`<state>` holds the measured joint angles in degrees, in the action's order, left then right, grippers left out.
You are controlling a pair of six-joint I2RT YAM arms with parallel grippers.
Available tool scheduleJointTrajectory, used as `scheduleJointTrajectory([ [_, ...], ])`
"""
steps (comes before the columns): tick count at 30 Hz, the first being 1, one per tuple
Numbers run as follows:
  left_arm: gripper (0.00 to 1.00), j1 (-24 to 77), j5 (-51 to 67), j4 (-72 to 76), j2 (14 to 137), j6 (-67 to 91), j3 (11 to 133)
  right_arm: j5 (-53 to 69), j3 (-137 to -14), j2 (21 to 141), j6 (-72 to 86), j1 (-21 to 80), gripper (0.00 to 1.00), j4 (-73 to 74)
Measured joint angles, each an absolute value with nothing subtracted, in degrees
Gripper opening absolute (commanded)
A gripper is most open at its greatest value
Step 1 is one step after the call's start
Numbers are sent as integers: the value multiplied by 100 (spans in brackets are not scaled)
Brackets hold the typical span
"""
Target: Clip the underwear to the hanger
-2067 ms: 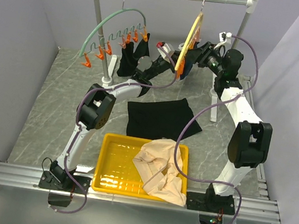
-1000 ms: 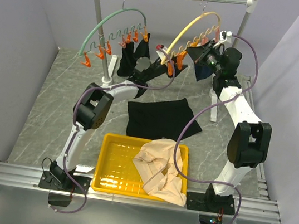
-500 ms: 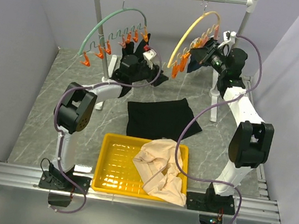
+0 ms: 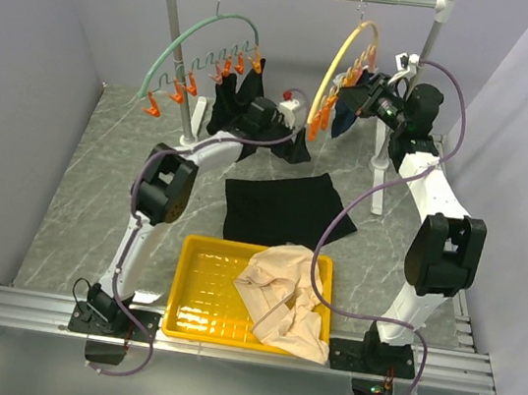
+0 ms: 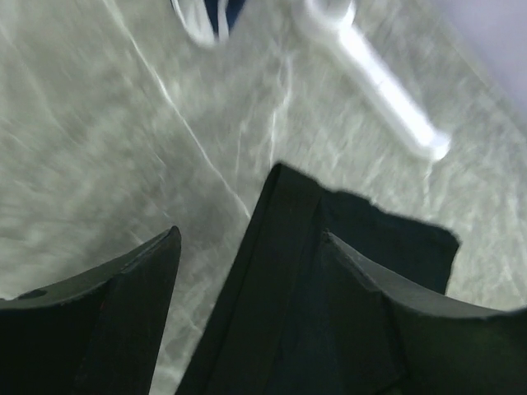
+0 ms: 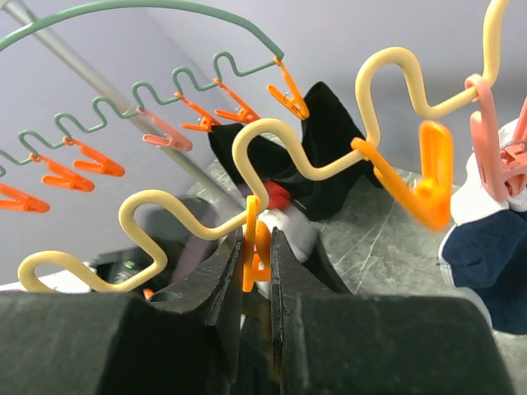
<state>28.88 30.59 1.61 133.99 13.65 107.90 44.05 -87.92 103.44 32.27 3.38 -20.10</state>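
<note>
Right pincer (image 6: 255, 239) pinches an orange clip (image 6: 249, 248) on the hanger (image 6: 389, 54), green hanger (image 4: 193, 40) alongside. Left pincer (image 5: 249, 237) wide, empty; underwear (image 4: 287, 206) blurred beneath, on the counter (image 4: 97, 183).

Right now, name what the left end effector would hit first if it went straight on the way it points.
Probably the underwear, lying on the table right ahead of the left end effector; how far is unclear.

Left gripper (image 5: 249, 234) spread, right gripper (image 6: 255, 230) pinched tight
</note>
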Motion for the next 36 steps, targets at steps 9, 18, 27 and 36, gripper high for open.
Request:
scheduleJointTrajectory([
  [9, 84, 3343, 2309, -1092, 13957, 799, 11159, 4644, -8903, 10366, 3227, 333, 0, -1944],
  [18, 84, 3658, 1520, -1522, 13957, -5, 11290, 4661, -8903, 10366, 3190, 333, 0, -1914],
  [27, 69, 4016, 626, -1509, 13856, -757, 11069, 4668, -8890, 10366, 3188, 333, 0, -1931],
  [36, 21, 4274, 261, -1529, 13806, -1087, 10982, 4665, -8753, 10363, 3238, 331, 0, -2141],
])
